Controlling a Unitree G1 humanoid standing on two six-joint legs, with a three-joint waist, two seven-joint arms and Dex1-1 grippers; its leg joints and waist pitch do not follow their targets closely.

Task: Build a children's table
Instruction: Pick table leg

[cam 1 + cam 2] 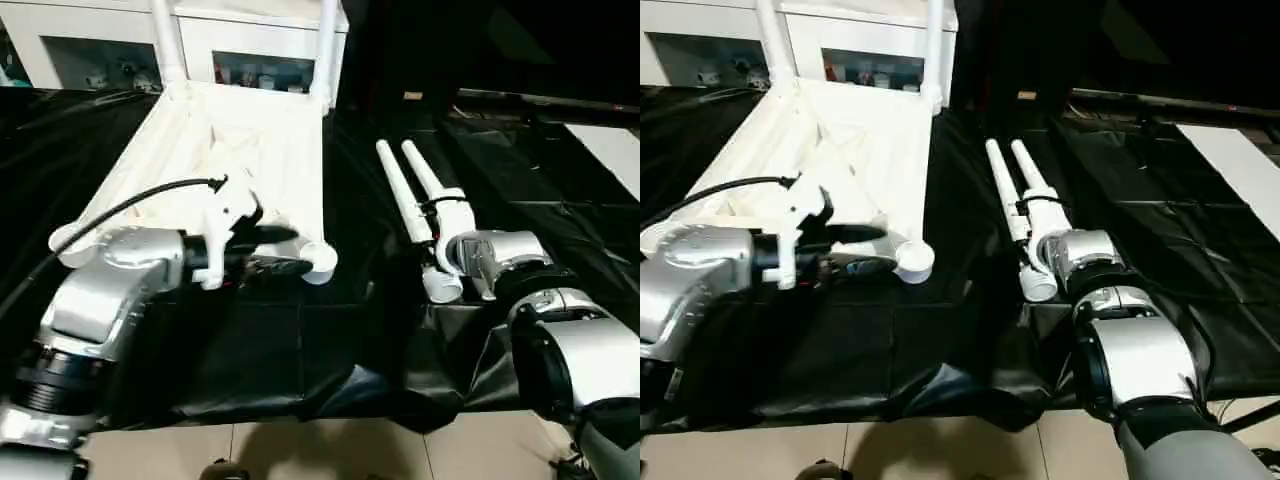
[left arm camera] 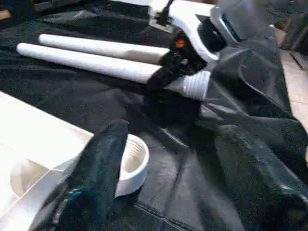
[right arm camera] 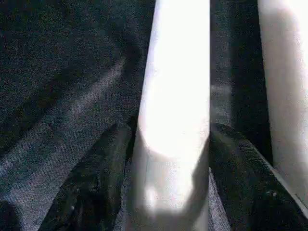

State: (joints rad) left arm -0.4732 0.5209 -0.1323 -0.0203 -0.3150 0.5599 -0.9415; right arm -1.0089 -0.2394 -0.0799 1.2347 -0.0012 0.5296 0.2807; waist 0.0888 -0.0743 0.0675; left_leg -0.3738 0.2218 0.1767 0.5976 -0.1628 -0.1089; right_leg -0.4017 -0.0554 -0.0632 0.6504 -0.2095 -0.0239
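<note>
The children's table top [image 1: 250, 140] lies upside down on the black-draped work table, white and ribbed. Two legs [image 1: 165, 40] stand upright in its far corners. My left gripper [image 1: 285, 250] is open beside the near right corner socket [image 2: 132, 161], with nothing between its fingers [image 2: 96, 183]. Two more white legs lie side by side to the right. My right gripper [image 3: 171, 144] is shut on the left one [image 1: 398, 190] near its threaded end [image 2: 192, 84]. The other leg [image 1: 425, 175] lies just beyond it, untouched.
A white cabinet [image 1: 260, 70] with glass doors stands behind the table. A white panel [image 1: 610, 150] lies at the far right. The black cover [image 1: 300, 370] is wrinkled near the front edge, with tiled floor [image 1: 330, 450] below. A black cable [image 1: 130, 205] arcs over my left forearm.
</note>
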